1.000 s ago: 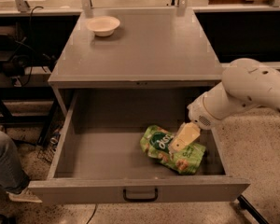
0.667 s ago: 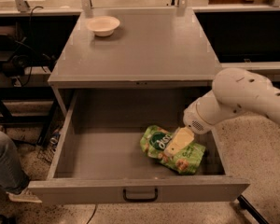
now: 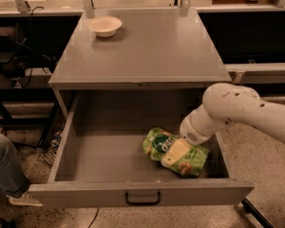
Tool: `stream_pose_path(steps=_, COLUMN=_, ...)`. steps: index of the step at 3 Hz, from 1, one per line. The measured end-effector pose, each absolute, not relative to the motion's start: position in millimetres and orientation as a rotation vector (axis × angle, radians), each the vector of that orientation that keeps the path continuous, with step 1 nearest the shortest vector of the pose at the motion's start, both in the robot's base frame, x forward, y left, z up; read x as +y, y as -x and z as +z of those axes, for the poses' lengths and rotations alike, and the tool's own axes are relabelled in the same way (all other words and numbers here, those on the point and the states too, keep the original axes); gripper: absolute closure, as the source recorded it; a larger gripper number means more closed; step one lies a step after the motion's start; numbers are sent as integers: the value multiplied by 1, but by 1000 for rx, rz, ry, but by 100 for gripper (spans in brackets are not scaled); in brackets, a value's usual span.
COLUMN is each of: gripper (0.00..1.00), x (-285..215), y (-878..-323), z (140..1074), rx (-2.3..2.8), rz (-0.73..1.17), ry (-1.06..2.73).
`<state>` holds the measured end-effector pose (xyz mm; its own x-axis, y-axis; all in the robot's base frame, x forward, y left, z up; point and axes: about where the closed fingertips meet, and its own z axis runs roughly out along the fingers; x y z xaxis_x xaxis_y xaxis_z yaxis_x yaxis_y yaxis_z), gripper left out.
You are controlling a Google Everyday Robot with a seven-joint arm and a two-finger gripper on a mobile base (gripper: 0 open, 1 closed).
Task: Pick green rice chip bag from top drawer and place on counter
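Lying near right in the open top drawer (image 3: 142, 194), the green rice chip bag (image 3: 192, 161) is sitting under the end effector (image 3: 175, 152), likely poised there to lift it onto the far counter surface (image 3: 147, 51), though whether it is gripping cannot be told.

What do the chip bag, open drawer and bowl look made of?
Crinkly light-green rice chip bag: thin glossy plastic film, judging by creases and sheen. Wide grey top drawer: likely painted sheet metal, thin flat matt walls. Small cream bowl: ceramic or plastic, unclear. The gripper is at the bag inside the drawer.
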<state>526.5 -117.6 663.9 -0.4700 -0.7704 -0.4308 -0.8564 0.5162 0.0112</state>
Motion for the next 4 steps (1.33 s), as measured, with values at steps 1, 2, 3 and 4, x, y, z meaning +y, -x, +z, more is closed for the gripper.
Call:
stream_pose_path(steps=1, gripper=0, x=-116, y=-529, z=646, rx=2424, rz=307, ry=1338)
stream_pose_path(steps=2, gripper=26, x=-119, y=-527, z=628, rx=2467, rz=286, ry=1330)
stream_pose_path(steps=3, gripper=48, x=-122, y=-525, z=622, rx=2485, rz=276, ry=1325)
stream_pose_path(steps=4, gripper=72, x=-128, y=-525, z=633, rx=2462, rz=335, ry=1280)
